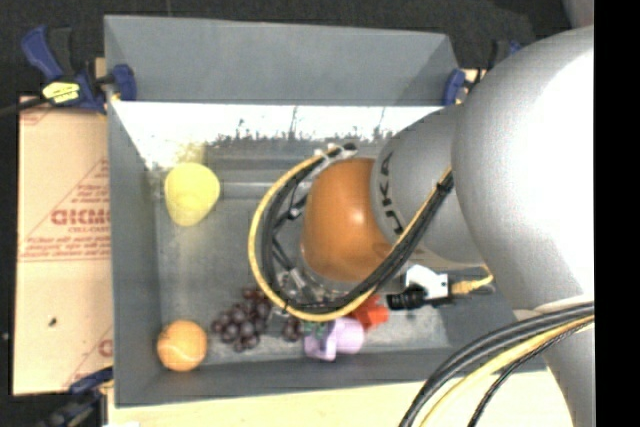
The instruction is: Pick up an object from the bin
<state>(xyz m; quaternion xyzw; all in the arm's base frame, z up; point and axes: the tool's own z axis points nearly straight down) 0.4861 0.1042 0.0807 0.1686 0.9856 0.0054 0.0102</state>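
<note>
Bin (135,245), grey metal. Gripper (312,307) low near front wall, over lilac toy (335,339) and red piece (372,317), beside grape bunch (243,320); open or closed cannot be told. Pick judged not yet done. Lemon (191,193) and orange ball (181,345) lie apart.

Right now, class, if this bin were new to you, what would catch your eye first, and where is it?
The big silver arm with its orange wrist cover dominates, reaching in from the right over the lower middle of the grey bin. A pale yellow lemon-shaped thing lies alone at the floor's upper left, and an orange ball sits in the lower left corner, near a bunch of dark grapes.
</note>
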